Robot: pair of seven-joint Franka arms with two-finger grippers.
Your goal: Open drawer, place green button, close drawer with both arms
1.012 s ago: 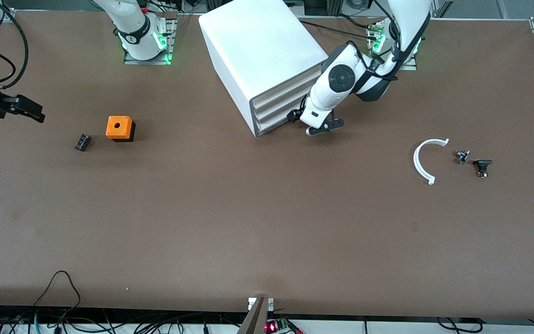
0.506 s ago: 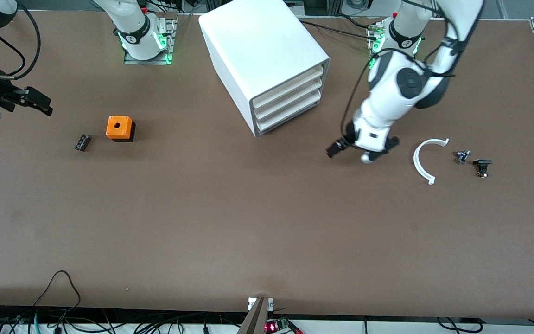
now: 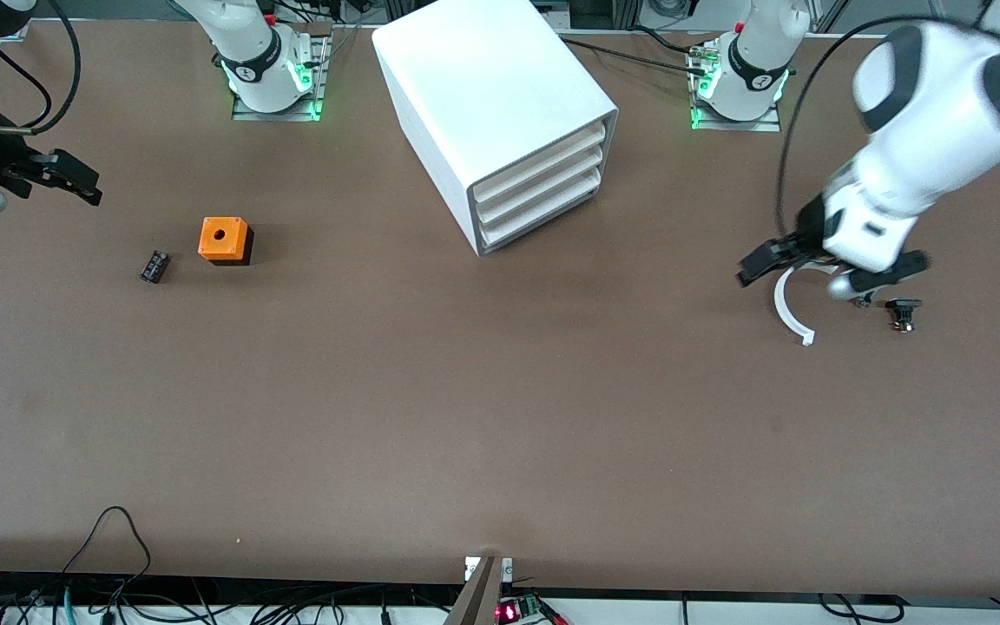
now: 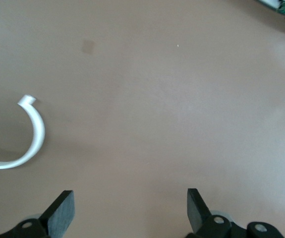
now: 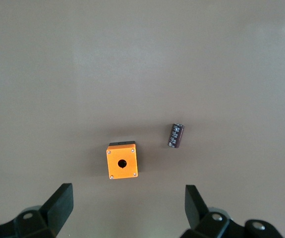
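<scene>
The white cabinet (image 3: 483, 95) stands near the robots' bases with all three drawers shut; the lowest drawer (image 3: 543, 214) is flush. My left gripper (image 3: 833, 267) is open and empty, up over the white curved piece (image 3: 785, 308) toward the left arm's end of the table. In the left wrist view my left gripper (image 4: 131, 208) shows bare table between its fingers, with the curved piece (image 4: 30, 146) off to one side. The button is visible beside the left hand. My right gripper (image 3: 83, 184) is open and empty, waiting at the right arm's end; it also shows in the right wrist view (image 5: 130, 206).
A small black flat-topped part (image 3: 903, 311) lies beside the curved piece. An orange cube with a hole (image 3: 224, 240) and a small dark part (image 3: 154, 266) lie toward the right arm's end; both show in the right wrist view, cube (image 5: 122, 161), dark part (image 5: 176, 135).
My left gripper has left the cabinet's drawer fronts and swung toward the left arm's end, now over the curved piece. The right gripper has shifted slightly. The drawers stay shut.
</scene>
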